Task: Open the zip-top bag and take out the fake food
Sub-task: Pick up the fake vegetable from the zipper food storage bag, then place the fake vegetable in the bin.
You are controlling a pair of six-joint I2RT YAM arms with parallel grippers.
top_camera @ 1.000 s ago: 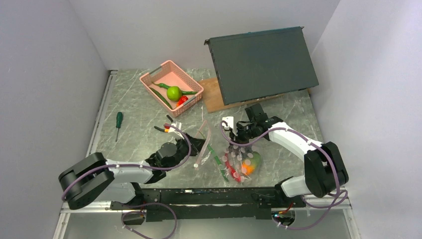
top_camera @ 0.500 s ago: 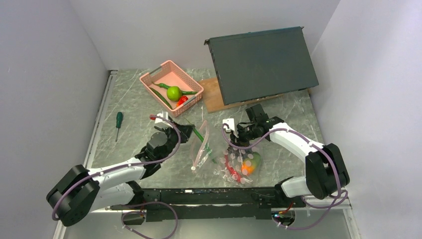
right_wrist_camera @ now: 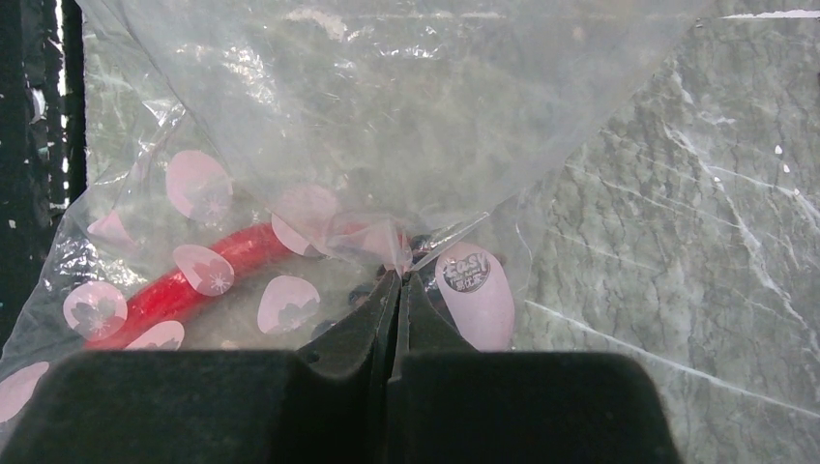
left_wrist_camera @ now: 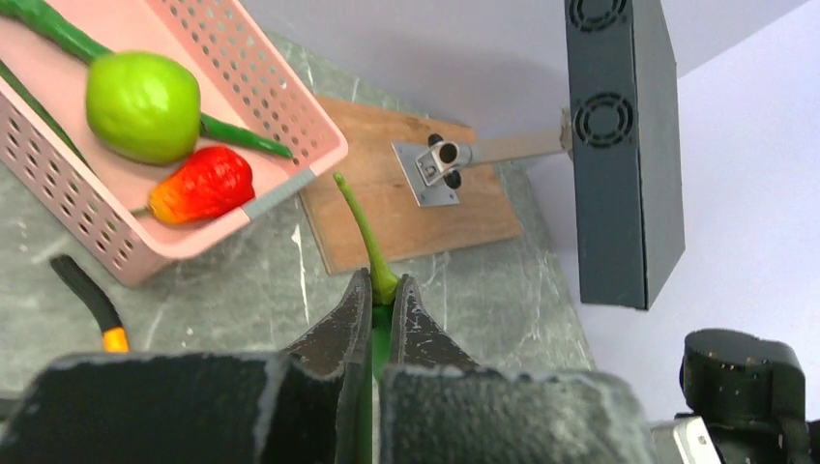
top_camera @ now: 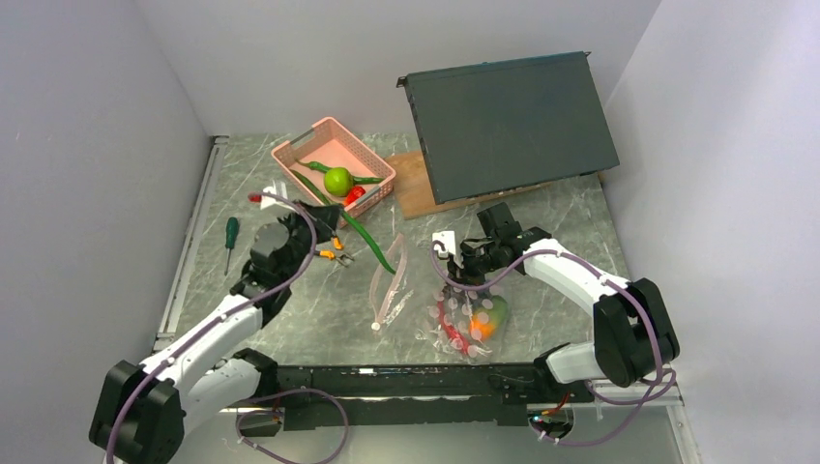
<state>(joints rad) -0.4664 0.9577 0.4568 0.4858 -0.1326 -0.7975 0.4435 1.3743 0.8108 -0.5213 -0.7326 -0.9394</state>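
The clear zip-top bag [top_camera: 453, 311] lies at the front centre, its pink zip strip [top_camera: 387, 285] hanging open to the left. An orange-green mango [top_camera: 489, 319] and a red piece [top_camera: 448, 319] are inside it. My right gripper [top_camera: 466, 268] is shut on the bag's plastic [right_wrist_camera: 398, 261], the red piece [right_wrist_camera: 184, 280] just in front of it. My left gripper [top_camera: 327, 217] is shut on the long green pepper [top_camera: 367, 242] near its stem [left_wrist_camera: 360, 217], held above the table beside the pink basket [top_camera: 290, 155]. A green apple [top_camera: 337, 180], a red piece [top_camera: 354, 193] and other green pieces lie in the basket.
Orange-handled pliers [top_camera: 334, 254] lie under my left arm. A green-handled screwdriver [top_camera: 230, 236] lies at the left. A wooden board [top_camera: 414, 188] and a tilted dark box [top_camera: 512, 126] stand at the back right. In the left wrist view the basket's wall [left_wrist_camera: 280, 116] is near.
My left gripper has drawn the green pepper out of the bag and carried it left and back towards the basket. The right gripper has kept its hold on the bag.
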